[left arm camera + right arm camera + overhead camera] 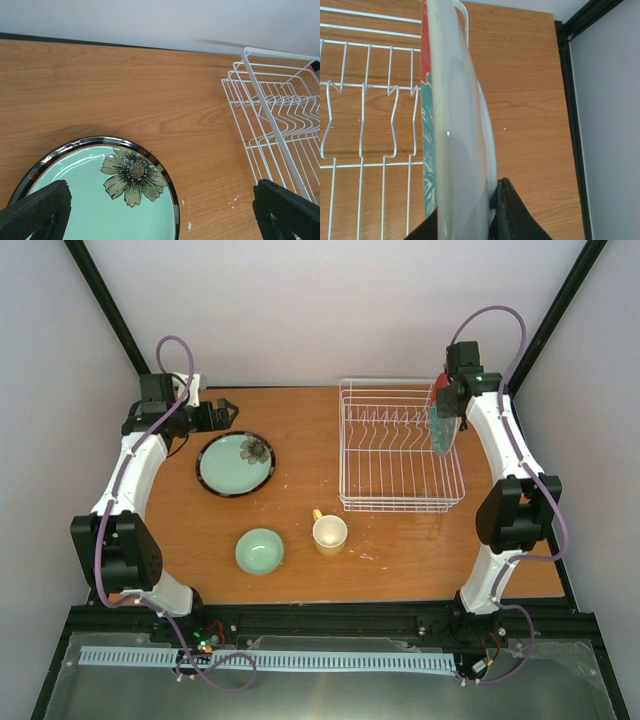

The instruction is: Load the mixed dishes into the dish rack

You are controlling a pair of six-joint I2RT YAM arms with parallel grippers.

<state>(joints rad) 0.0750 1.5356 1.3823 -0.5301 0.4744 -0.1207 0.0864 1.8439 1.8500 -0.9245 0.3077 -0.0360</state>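
My right gripper (447, 412) is shut on the red plate with the teal flower (443, 425), held on edge above the right side of the white dish rack (398, 445). In the right wrist view the plate (455, 125) fills the middle, pinched between my fingers (512, 215). My left gripper (228, 414) is open and empty, just behind the mint-green dark-rimmed plate (236, 463), which shows under it in the left wrist view (100, 195). The small mint-green bowl (260, 550) and the cream-yellow mug (329, 534) stand at the front. No other plates are in view.
The rack's wire slots (365, 120) lie left of the held plate. The rack's corner (270, 110) stands right of the left gripper. Black frame posts run along the table's right edge (570, 100).
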